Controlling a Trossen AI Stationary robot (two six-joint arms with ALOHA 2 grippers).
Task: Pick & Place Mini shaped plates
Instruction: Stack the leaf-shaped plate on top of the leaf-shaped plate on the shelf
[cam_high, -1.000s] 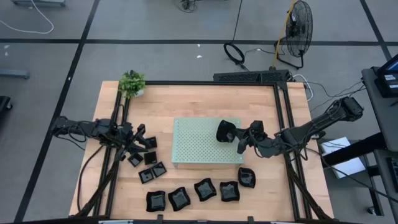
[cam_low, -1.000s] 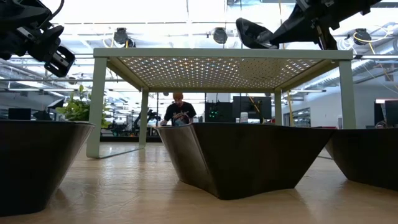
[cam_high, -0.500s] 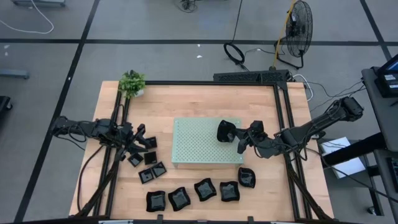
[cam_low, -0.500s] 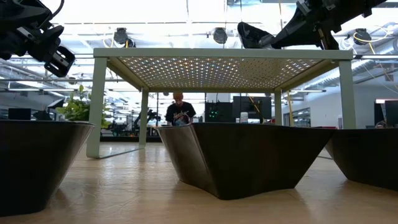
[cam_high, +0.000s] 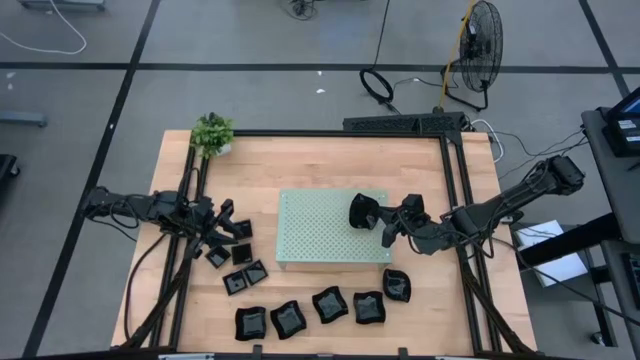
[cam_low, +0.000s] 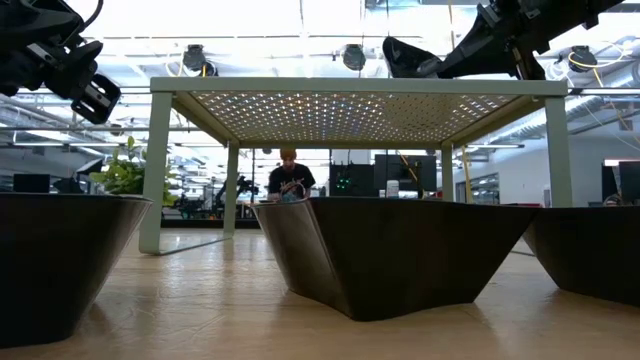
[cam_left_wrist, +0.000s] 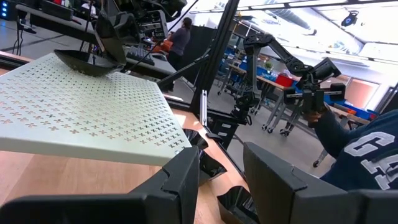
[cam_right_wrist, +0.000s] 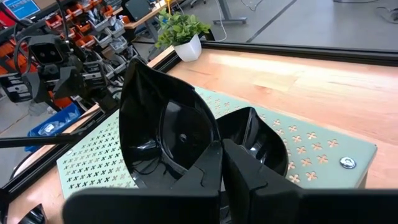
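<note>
a: wooden surface (cam_high: 320, 165), framed by black rails. pale green board (cam_high: 320, 235) on legs at the middle, potted plant (cam_high: 212, 133) at a far corner.
b: and the arms?
a: left claw (cam_high: 222, 232) hanging over the left side, fingers parted, nothing between them. right claw (cam_high: 384, 222) above the board's right edge, clamped on a plate (cam_high: 360, 212).
b: tilted or flat?
a: tilted, rim pinched at the near side, raised just over the board. seen as a dark leaf-like dish (cam_right_wrist: 168, 130) from the right wrist, with a second dark shape just behind; cannot tell whether another dish or a shadow.
b: rest of the plates?
a: row of five (cam_high: 330, 305) along the front edge, small squares (cam_high: 240, 262) clustered near the left claw.
</note>
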